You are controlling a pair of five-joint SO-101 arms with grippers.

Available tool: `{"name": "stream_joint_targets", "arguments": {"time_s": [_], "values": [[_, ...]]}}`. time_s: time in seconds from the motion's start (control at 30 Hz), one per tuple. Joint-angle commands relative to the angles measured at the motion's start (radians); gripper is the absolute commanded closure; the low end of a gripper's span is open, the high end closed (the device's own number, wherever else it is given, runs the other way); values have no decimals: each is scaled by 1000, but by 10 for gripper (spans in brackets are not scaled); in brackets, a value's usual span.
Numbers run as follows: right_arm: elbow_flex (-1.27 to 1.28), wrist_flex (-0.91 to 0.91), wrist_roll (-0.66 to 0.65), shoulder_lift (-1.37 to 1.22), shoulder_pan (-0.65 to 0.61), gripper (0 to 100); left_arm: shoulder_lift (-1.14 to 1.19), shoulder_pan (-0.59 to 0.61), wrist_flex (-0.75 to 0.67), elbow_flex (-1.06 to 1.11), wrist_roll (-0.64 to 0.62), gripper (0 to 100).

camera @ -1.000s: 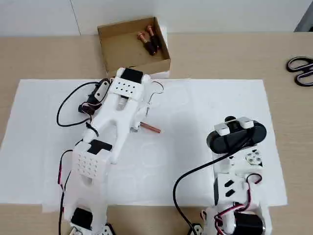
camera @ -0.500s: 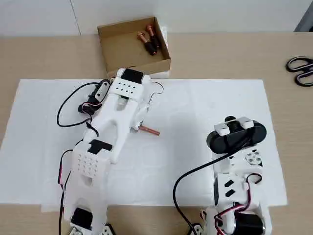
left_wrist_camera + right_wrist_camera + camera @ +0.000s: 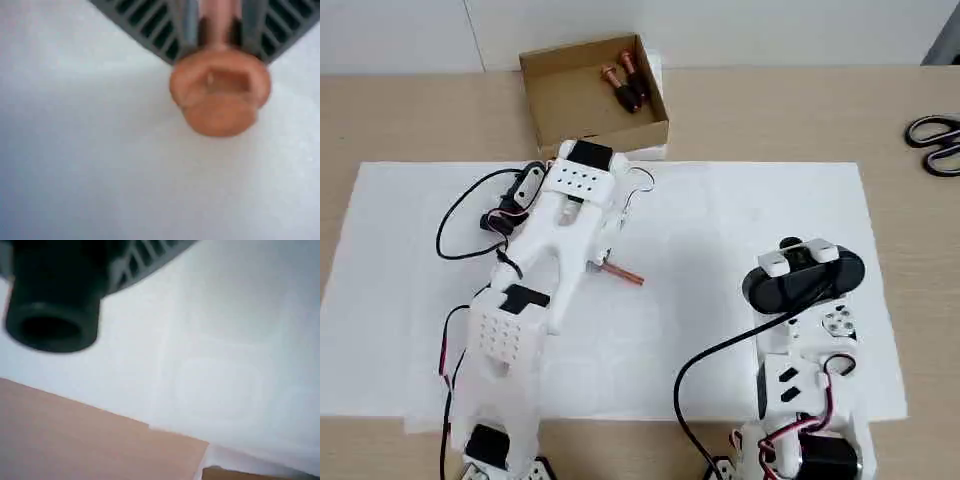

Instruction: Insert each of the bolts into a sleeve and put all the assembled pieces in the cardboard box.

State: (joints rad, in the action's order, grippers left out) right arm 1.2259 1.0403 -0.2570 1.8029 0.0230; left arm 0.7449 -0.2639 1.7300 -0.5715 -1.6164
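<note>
Two assembled pieces [image 3: 625, 82] lying in cardboard box [image 3: 555, 110]. Over white sheet [image 3: 740, 220], left gripper [image 3: 603, 262] clamping bolt [image 3: 626, 273]; right gripper [image 3: 65, 270] seemingly gripping black sleeve [image 3: 52, 320], well apart. Insertion, boxing remaining.

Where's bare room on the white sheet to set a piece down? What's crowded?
Free: the white sheet between the left arm and the right arm, and its far strip from the cardboard box toward the scissors. The box's left half is bare too. Crowded: around the left gripper holding the bolt, just before the box.
</note>
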Motion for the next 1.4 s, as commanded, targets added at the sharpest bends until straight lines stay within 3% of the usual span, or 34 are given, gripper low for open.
{"name": "stream_joint_targets", "arguments": {"time_s": [0.0, 0.27, 0.5, 0.87, 1.0, 1.1, 1.37], "values": [[-8, 1, -8, 12, 7, 994, -91, -2, 25, -114, 15, 994], [-8, 1, -8, 12, 2, 994, -373, -64, 23, -156, 184, 994], [-14, -27, -6, 12, -39, 994, -674, -173, 21, -124, 606, 994], [-35, -4, -6, 12, -200, 994, -1034, -158, 15, -45, 635, 994], [-34, 64, -5, 12, -200, 994, -1097, -152, -2, 12, 773, 994], [-35, 16, 2, 13, -223, 994, -1128, -150, -20, 19, 850, 994], [-26, -156, 2, 13, -481, 994, -1203, -152, -17, 19, 1066, 994]]}}
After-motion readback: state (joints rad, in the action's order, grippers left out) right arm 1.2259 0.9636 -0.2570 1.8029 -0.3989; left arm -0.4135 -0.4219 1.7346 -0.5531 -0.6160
